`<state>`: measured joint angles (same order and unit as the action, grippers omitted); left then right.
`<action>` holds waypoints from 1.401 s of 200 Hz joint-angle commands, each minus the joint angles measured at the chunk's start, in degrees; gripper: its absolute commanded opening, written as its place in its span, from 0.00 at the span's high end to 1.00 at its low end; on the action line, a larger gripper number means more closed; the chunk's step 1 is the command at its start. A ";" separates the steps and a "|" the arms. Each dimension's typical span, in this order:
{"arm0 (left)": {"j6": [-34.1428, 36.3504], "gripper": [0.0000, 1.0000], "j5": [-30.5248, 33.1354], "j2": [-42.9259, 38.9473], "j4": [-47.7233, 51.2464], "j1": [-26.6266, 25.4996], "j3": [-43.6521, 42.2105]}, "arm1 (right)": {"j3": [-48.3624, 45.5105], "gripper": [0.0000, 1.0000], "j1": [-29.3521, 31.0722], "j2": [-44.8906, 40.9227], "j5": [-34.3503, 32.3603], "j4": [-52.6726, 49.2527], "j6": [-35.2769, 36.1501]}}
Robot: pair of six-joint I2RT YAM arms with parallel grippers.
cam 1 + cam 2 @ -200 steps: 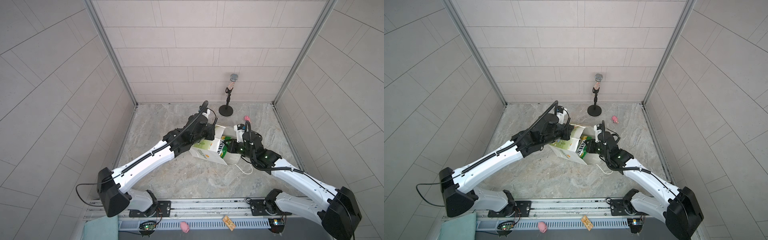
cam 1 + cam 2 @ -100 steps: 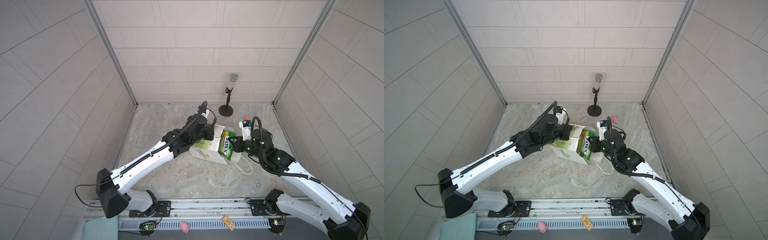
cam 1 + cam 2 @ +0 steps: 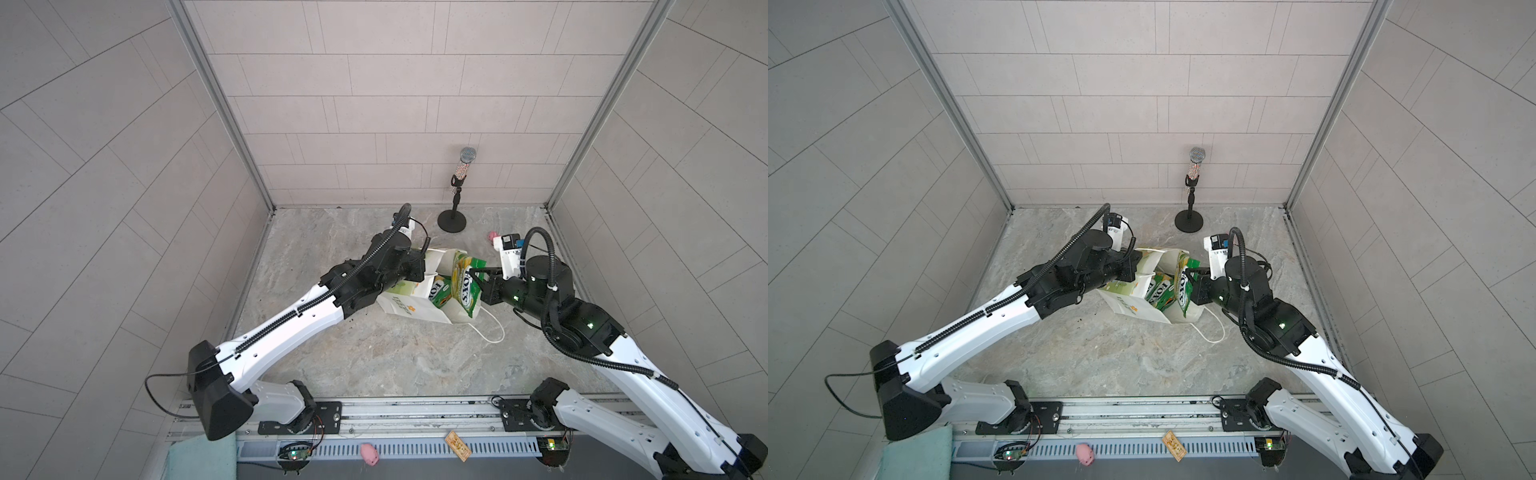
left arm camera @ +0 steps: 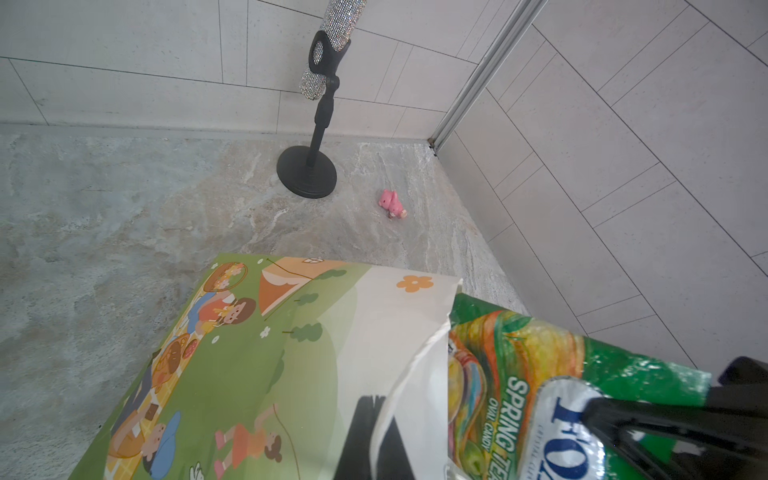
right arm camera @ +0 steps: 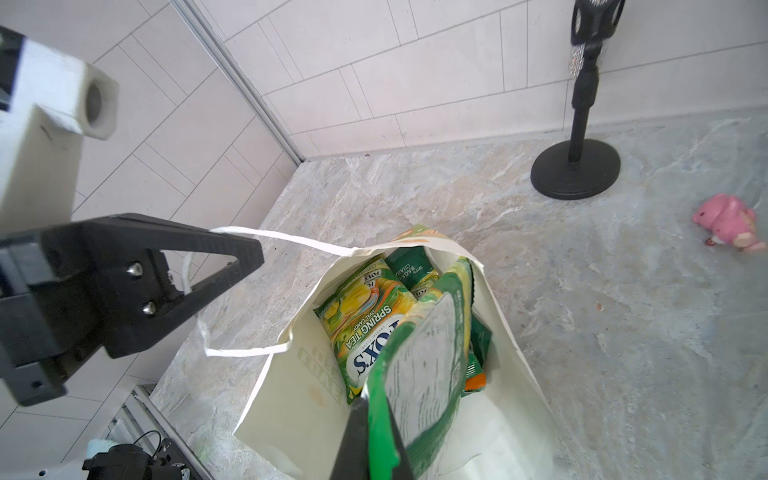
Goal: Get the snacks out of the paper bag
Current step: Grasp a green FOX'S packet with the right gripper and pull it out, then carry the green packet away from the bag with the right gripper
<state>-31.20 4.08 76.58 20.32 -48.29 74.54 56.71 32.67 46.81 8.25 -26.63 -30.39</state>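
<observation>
1. Black right gripper (image 5: 374, 432) is clamped on a glossy yellow-green FOX'S candy packet (image 5: 419, 374), which stands half out of the paper bag (image 5: 299, 395).
2. Left gripper (image 5: 254, 253) pinches the bag's rim, and the mouth gapes.
3. The right wrist view shows more packets (image 5: 365, 328) inside. The left wrist view shows the bag's picnic illustration (image 4: 232, 353).
4. A pink toy (image 3: 492, 237) and a microphone stand (image 3: 452, 219) sit behind on the marble floor (image 3: 374, 353), apart from the tilted bag.

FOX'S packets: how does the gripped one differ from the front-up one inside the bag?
The gripped packet is pinched by the right gripper, partly out of the paper bag's mouth; the loose packet lies inside, untouched. In the right wrist view the gripped packet shows its back, the loose packet its front. Both are glossy yellow-green.
</observation>
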 commanded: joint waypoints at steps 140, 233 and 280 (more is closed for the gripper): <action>1.49 1.00 -0.60 -2.09 -0.88 0.58 -0.96 | 14.56 1.00 -2.45 -4.27 -18.13 -14.42 9.23; 1.71 1.00 -3.01 -2.66 -1.29 0.63 -1.16 | 11.82 1.00 -24.46 6.00 -3.24 -14.71 12.27; 2.55 1.00 -3.47 -3.58 -0.70 0.57 -1.20 | 6.99 1.00 -29.42 11.38 5.86 -6.53 11.27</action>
<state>-29.95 0.64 75.16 20.01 -48.01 73.93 64.31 5.06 56.99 8.14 -39.72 -19.49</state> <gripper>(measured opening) 0.038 0.047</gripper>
